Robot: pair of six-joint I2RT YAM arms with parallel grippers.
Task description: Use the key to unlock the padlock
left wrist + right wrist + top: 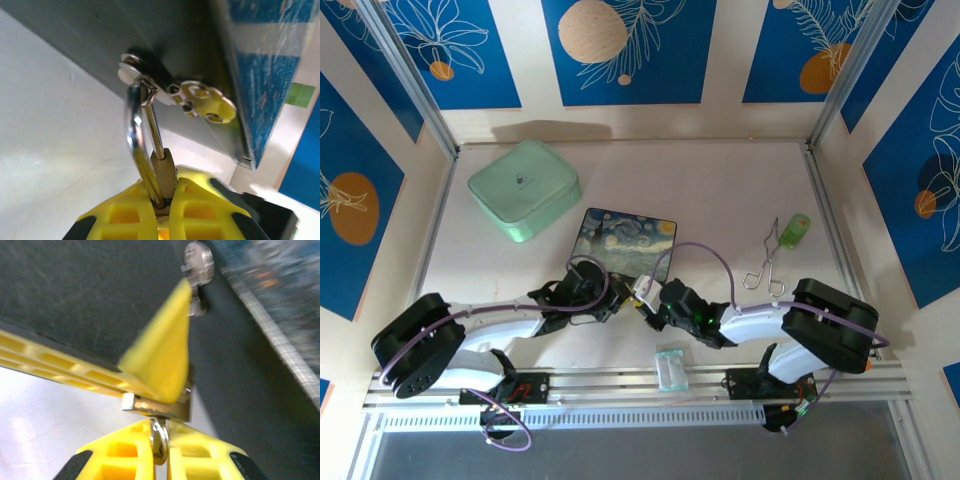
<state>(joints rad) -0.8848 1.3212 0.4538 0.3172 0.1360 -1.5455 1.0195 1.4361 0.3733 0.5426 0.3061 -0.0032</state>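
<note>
The left gripper (162, 202) is pinching the tiny, hard, likely slippery padlock (164, 167) by its brass body above the table (720, 190), while the right gripper (160, 435) is clamping the thin key (159, 442) by its flat head beneath it.

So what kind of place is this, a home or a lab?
Probably a robot lab test booth: blue printed wall panels, aluminium frame posts, and a mounting rail at the white table's near edge.

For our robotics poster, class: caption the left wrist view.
Left gripper clamps the brass padlock by its body; its shackle hooked through the box's metal latch.
</note>
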